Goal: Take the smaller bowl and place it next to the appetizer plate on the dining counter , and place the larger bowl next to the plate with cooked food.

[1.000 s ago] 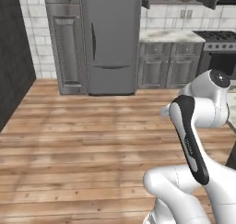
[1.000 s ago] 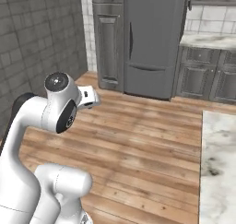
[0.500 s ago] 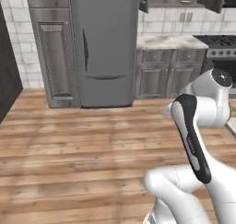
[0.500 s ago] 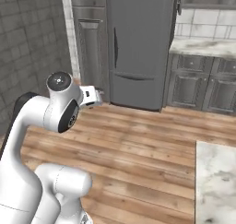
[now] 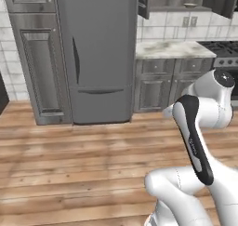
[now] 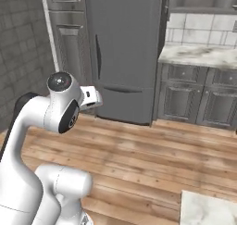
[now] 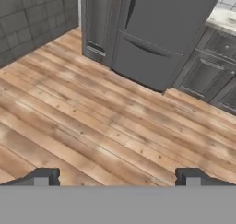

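Observation:
Neither bowl and neither plate is in view. A corner of the white marble dining counter (image 6: 209,211) shows at the bottom right of the right base view. My gripper (image 7: 116,177) is open, its two dark fingertips (image 7: 42,177) wide apart with nothing between them. It hangs over bare wood floor and points toward the grey refrigerator (image 7: 161,29). My arm is folded upright, with the hand (image 6: 91,98) held out at about shoulder height.
The tall grey refrigerator (image 5: 97,57) stands ahead. Grey cabinets with a marble top (image 5: 173,48) and a stove (image 5: 224,49) lie to its right. A dark tiled wall (image 6: 23,57) closes the left side. Wood floor (image 5: 74,169) stretches in between.
The whole picture has shifted: the base has driven, so the refrigerator looms larger and the dining counter has slid toward the lower right corner. The arm keeps its pose.

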